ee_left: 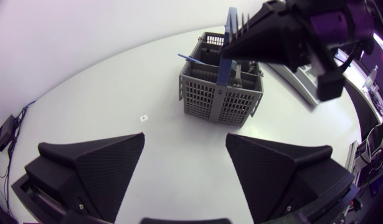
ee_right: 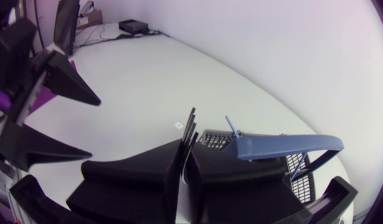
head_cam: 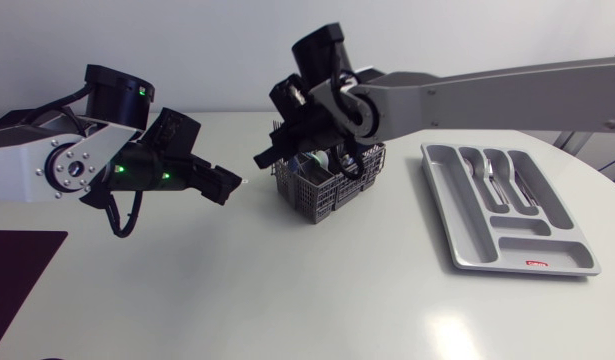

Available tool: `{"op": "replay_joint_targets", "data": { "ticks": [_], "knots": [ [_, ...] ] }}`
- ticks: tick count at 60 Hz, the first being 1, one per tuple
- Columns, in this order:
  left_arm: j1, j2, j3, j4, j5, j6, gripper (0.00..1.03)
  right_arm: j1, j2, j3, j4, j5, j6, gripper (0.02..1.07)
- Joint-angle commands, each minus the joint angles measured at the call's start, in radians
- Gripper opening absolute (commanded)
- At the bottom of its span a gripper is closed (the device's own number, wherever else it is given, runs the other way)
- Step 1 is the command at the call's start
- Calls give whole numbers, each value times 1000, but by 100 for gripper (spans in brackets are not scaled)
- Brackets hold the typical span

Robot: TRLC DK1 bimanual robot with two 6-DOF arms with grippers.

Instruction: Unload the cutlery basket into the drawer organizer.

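A grey mesh cutlery basket (head_cam: pixel 332 188) with a blue handle (ee_left: pixel 226 56) stands mid-table. My right gripper (ee_right: pixel 185 149) hangs over the basket's left side, shut on a dark fork (ee_right: pixel 190 127) whose tines stick out past the fingertips. The same fork tines (ee_left: pixel 241 23) show above that gripper (ee_left: pixel 241 46) in the left wrist view. My left gripper (head_cam: pixel 227 185) hovers open and empty to the left of the basket, pointing at it, fingers (ee_left: pixel 110 165) wide apart. The grey drawer organizer (head_cam: pixel 467 245) lies at the right with several pieces of cutlery (head_cam: pixel 499 180) in its long compartments.
A dark mat (head_cam: pixel 17 285) covers the table's front left corner. A small white mark (ee_left: pixel 144 117) sits on the table between my left gripper and the basket. Bare white tabletop lies in front of the basket and organizer.
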Motion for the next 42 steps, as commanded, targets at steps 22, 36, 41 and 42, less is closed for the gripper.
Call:
{"op": "replay_joint_targets", "data": {
  "ticks": [22, 36, 41, 42],
  "knots": [
    [-25, -46, -7, -6, 11, 9, 92, -153, -313, -86, -29, -191, 203, 11],
    [-39, -65, -8, -16, 11, 12, 92, -239, -433, -132, -89, -50, 247, 10],
    [-47, -63, -11, -16, 11, 12, 92, -265, -442, -133, -124, 60, 247, 8],
    [-47, -65, -13, -16, 11, 12, 92, -270, -442, -130, -138, 93, 244, 8]
  ]
}}
